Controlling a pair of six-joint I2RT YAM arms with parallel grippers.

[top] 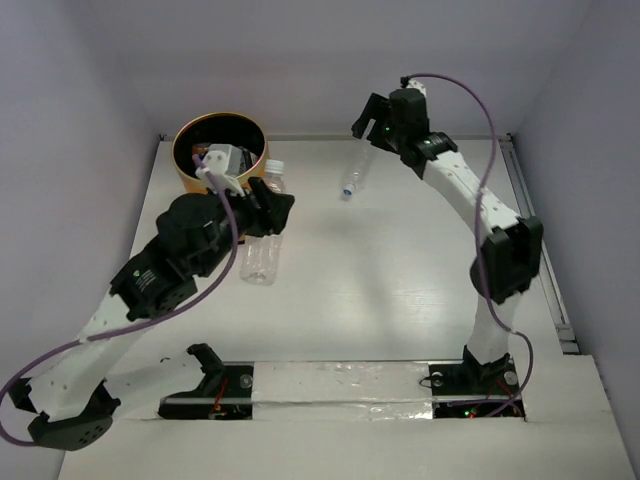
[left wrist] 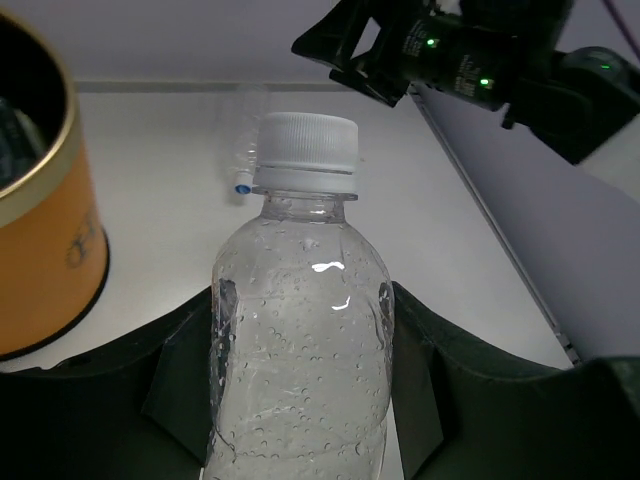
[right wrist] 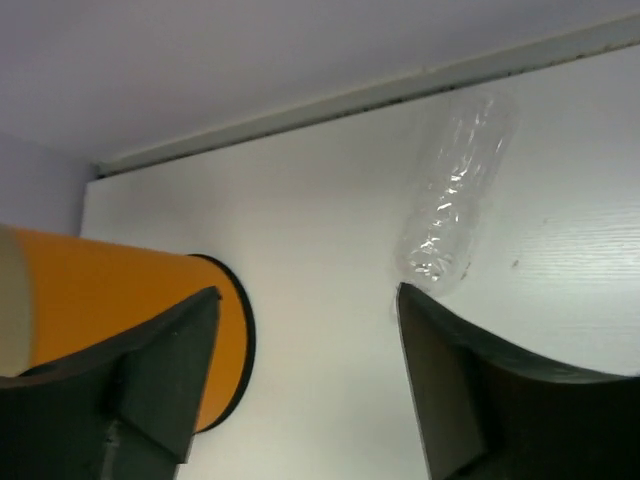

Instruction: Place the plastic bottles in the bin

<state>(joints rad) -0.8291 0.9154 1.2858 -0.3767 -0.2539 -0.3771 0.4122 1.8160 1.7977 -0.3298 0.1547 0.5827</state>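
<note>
Clear bottle point(left wrist: 300, 390), cap aimed away, clamped by left end effector point(left wrist: 300, 305); right end effector point(right wrist: 307, 293) wide, empty.

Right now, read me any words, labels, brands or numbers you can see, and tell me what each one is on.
Nothing here can be read.
Bin: a small dark logo on its orange side, too blurred to read.
White-capped bottle: clear, no label.
Other clear bottle: blurred, no label seen.
</note>
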